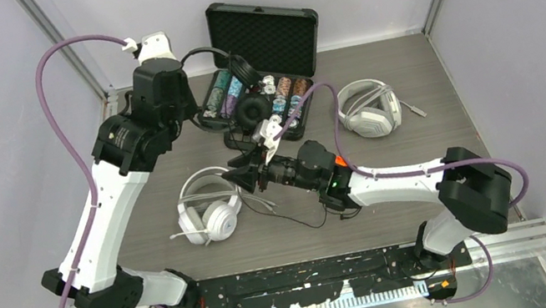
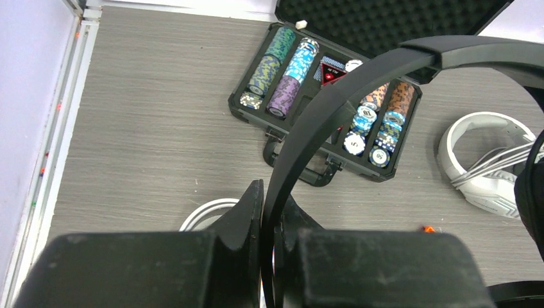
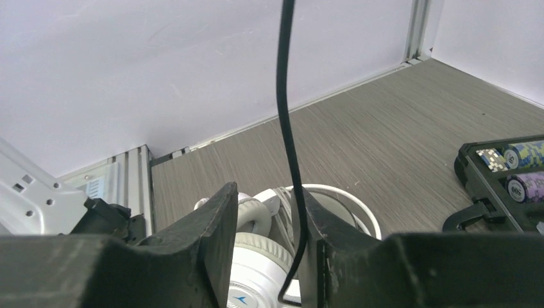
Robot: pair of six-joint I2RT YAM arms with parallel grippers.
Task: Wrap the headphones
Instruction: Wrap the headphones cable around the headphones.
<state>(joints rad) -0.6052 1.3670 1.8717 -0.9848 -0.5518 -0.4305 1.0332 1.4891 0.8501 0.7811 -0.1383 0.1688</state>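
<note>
Left wrist, left fingers (image 2: 247, 212) pinch headphones (image 2: 333, 96), earcup (image 2: 532, 192) cropped, right fingers (image 3: 212, 224) apart around cable (image 3: 287, 128)

Black headphones (image 2: 333, 106) band cut by right edge; white headset (image 3: 256, 256) half hidden behind jaws.

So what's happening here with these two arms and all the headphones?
The left fingers are clamped on the band of the black headphones, holding them up over an open case of poker chips. Their thin black cable hangs down between the right fingers, which stand apart and aren't pinching it. Two white headphones lie on the table, untouched.
</note>
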